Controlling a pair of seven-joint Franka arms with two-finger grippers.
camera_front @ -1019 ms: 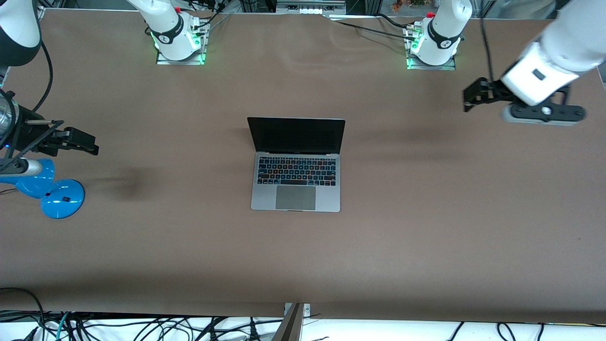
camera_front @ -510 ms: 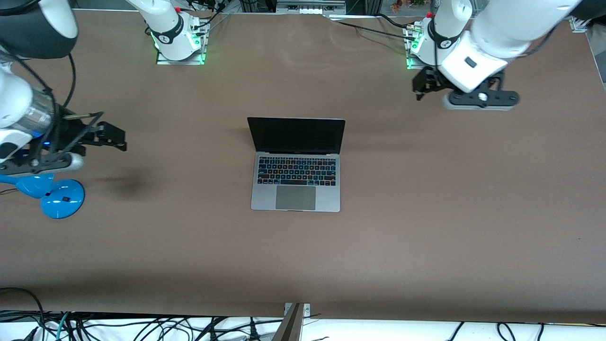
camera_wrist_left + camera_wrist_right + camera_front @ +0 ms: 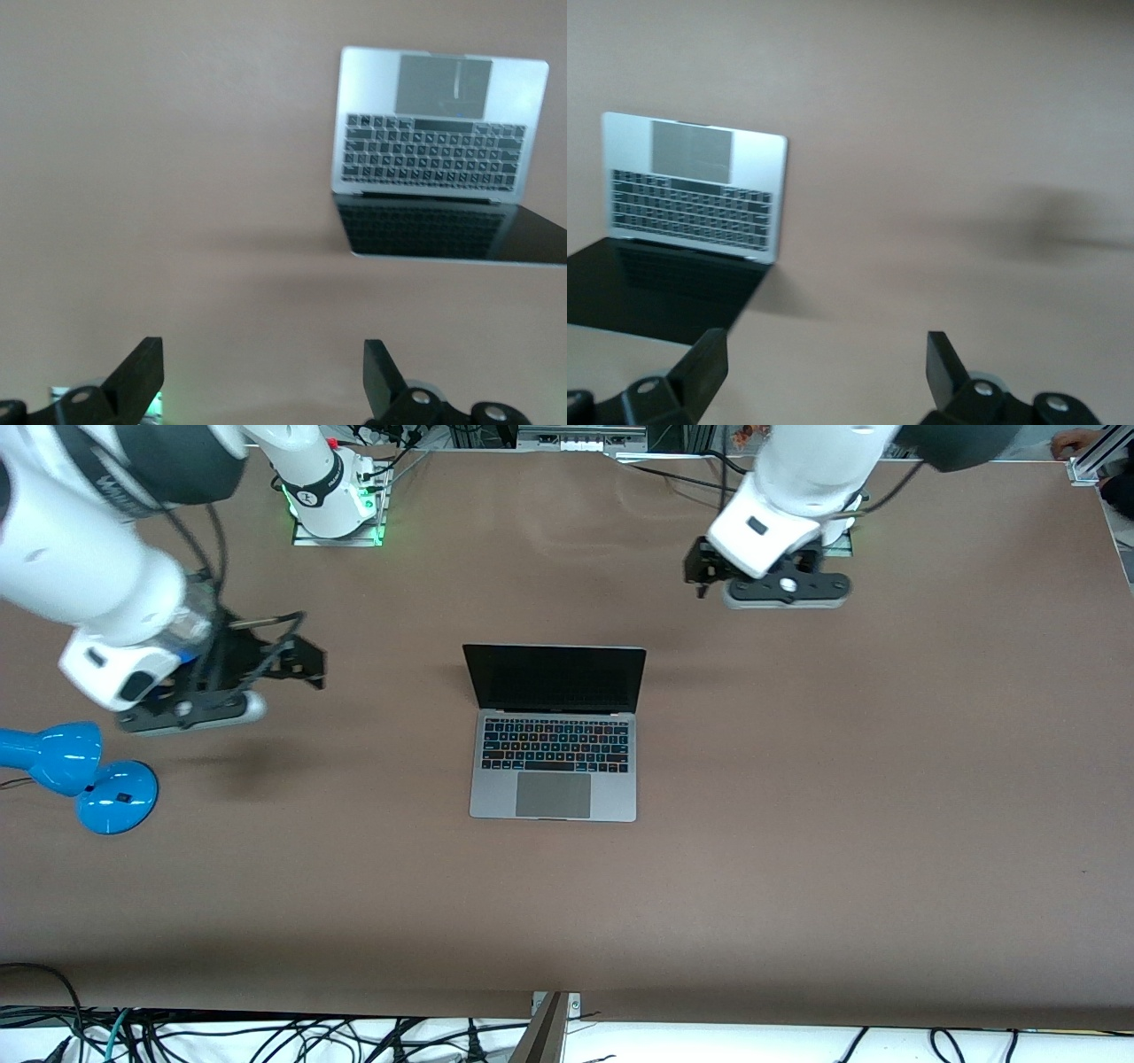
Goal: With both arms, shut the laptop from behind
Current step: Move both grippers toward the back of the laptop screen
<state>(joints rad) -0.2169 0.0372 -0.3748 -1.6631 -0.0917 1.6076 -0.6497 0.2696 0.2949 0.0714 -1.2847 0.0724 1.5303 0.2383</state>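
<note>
**At mid-table: one open laptop, two empty grippers in the air**

At the centre of the front view stands the single laptop [image 3: 554, 731], lid raised, black screen facing the front camera, keyboard and trackpad lying nearer to that camera. It rests on the brown table [image 3: 842, 824], untouched by either arm.

The left gripper [image 3: 700, 571] hangs in the upper right of centre of that frame, over bare table toward the left arm's end. Its fingers [image 3: 137, 376] are spread wide, released, with nothing between them. The right gripper [image 3: 310, 664] hangs at the frame's middle left, over bare table toward the right arm's end, likewise splayed wide and holding nothing; its fingers [image 3: 700, 363] show the same gap.

Only the front view shows both arms together, their two bases at the top edge, and one blue lamp [image 3: 84, 775] at the lower left. Each wrist view shows the laptop from the hinge side, the keys beyond the screen's top edge.

Counted: one laptop, two grippers, one lamp.
</note>
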